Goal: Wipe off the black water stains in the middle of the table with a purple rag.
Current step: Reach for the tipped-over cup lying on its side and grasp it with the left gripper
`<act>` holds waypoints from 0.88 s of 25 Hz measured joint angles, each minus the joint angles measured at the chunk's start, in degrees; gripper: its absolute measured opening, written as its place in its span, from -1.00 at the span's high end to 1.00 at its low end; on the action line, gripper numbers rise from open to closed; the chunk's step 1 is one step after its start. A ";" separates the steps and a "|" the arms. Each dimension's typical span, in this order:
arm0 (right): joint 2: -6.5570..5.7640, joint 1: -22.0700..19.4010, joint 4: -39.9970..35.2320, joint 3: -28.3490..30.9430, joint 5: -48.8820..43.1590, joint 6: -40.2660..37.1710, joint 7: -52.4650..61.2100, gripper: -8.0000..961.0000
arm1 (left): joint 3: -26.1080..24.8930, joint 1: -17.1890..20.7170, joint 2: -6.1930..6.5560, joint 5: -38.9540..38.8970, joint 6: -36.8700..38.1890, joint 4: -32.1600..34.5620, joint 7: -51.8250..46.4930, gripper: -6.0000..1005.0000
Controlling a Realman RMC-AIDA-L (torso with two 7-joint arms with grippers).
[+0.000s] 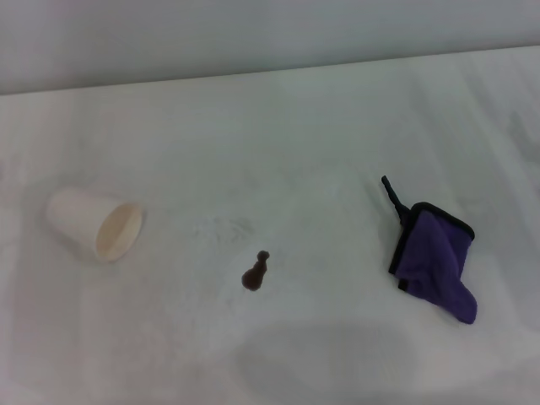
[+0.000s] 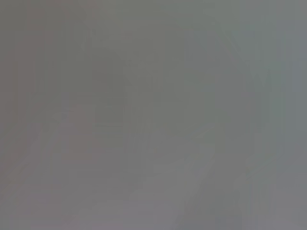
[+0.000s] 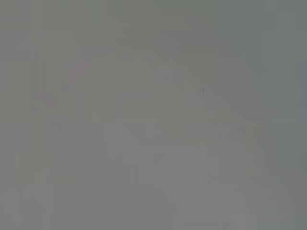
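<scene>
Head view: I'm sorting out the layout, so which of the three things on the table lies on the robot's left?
The white paper cup, tipped on its side. The dark stain sits mid-table; the purple rag lies to the right.

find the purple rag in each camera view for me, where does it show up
Head view: the purple rag lies on the table at the right, well to the right of the black water stains, its black loop tail pointing away from the robot.
Left wrist view: not in it; only plain grey shows.
Right wrist view: not in it; only plain grey shows.
Shared landmark: none can be made out.
</scene>
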 joint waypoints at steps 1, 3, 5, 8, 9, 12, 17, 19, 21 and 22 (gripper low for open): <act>0.02 0.13 0.07 0.00 0.00 -0.06 -0.13 -0.80 | 0.00 -0.14 0.00 -0.05 -0.07 0.01 0.00 -0.77; 0.04 0.38 0.10 0.00 0.02 -0.16 -0.39 -0.80 | 0.00 -0.29 0.00 -0.19 -0.10 0.05 0.02 -0.77; 0.06 0.56 0.01 0.23 0.08 -0.14 -0.38 -0.80 | 0.00 -0.32 -0.01 -0.38 -0.08 0.06 0.11 -0.77; 0.07 0.62 -0.22 0.82 0.11 -0.11 -0.34 -0.80 | -0.01 -0.24 -0.01 -1.60 0.36 0.01 0.15 -0.77; 0.08 0.96 -0.28 1.30 0.11 -0.41 -0.34 -0.79 | -0.04 -0.13 -0.01 -2.15 0.41 0.02 0.12 -0.77; 0.08 1.60 -0.35 1.39 0.11 -1.13 -0.35 -0.79 | 0.00 0.09 -0.01 -2.97 -1.12 -0.04 0.21 -0.77; 0.07 2.90 -1.54 2.34 0.10 -1.83 -0.07 -0.79 | 0.00 -0.18 -0.01 -3.17 -4.97 1.11 -0.22 -0.77; 0.08 3.14 -2.00 2.72 0.10 -1.75 -0.01 -0.79 | -0.05 -0.27 -0.02 -3.20 -4.59 1.53 -0.23 -0.77; 0.08 3.23 -2.18 2.80 0.09 -1.72 -0.01 -0.79 | -0.04 -0.40 0.12 -3.10 -3.88 1.70 -0.46 -0.77; 0.07 3.27 -2.25 2.82 0.09 -1.74 -0.01 -0.79 | 0.09 -0.48 0.23 -2.91 -3.18 1.66 -0.77 -0.77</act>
